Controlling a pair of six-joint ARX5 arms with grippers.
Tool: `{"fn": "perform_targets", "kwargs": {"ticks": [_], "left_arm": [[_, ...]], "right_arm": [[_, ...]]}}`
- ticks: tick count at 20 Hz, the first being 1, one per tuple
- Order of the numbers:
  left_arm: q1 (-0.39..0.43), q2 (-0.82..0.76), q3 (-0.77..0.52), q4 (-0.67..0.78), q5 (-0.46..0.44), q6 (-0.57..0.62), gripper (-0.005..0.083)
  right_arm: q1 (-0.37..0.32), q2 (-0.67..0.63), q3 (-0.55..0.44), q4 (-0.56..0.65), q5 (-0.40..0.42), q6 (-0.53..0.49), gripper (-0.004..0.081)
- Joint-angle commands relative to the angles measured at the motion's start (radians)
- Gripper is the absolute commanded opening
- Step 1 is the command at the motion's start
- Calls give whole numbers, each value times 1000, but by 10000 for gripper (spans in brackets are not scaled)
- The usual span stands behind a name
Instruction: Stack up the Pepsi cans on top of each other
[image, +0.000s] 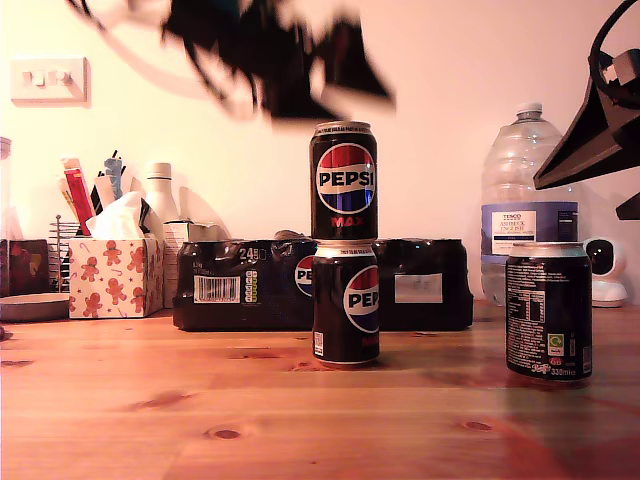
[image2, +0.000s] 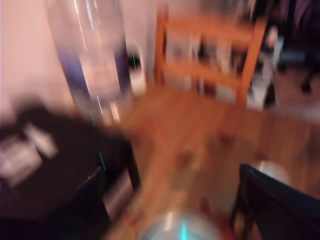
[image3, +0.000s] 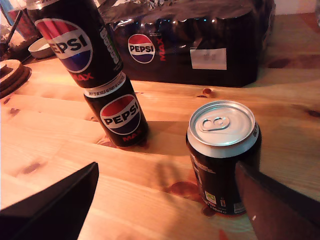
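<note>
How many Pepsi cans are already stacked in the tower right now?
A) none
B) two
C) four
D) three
B: one Pepsi can sits on top of another, while a third can stands alone on the wooden table toward the exterior view's right.

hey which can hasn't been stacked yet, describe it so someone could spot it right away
Start at the tall clear water bottle on the exterior view's right. Just in front of it stands a lone Pepsi can. Unlike the two stacked cans, it shows white small print, not the logo.
</note>
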Motion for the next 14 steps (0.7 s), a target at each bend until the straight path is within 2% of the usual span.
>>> {"fn": "perform_targets", "kwargs": {"ticks": [1, 2, 3, 4, 7, 8, 10, 14], "left_arm": [[0, -42, 11, -6, 4, 0, 778], [0, -60, 14, -22, 2, 0, 764], [2, -76, 17, -40, 2, 0, 708], [2, -97, 18, -58, 2, 0, 588], [2, -159, 18, -108, 2, 32, -37], [2, -178, 18, -125, -14, 33, 1], [10, -209, 18, -177, -48, 33, 1], [39, -222, 16, -296, -51, 33, 8]], "right_arm": [[5, 4, -4, 11, 0, 2, 791], [5, 4, -4, 8, 0, 6, 791], [5, 4, -4, 4, 0, 7, 791], [5, 4, -4, 4, 0, -6, 791], [5, 5, -4, -18, 1, -29, 790], [5, 5, -4, -20, 1, -35, 791], [5, 5, -4, -12, 1, -55, 791], [4, 32, -21, 37, 9, -78, 791]]}}
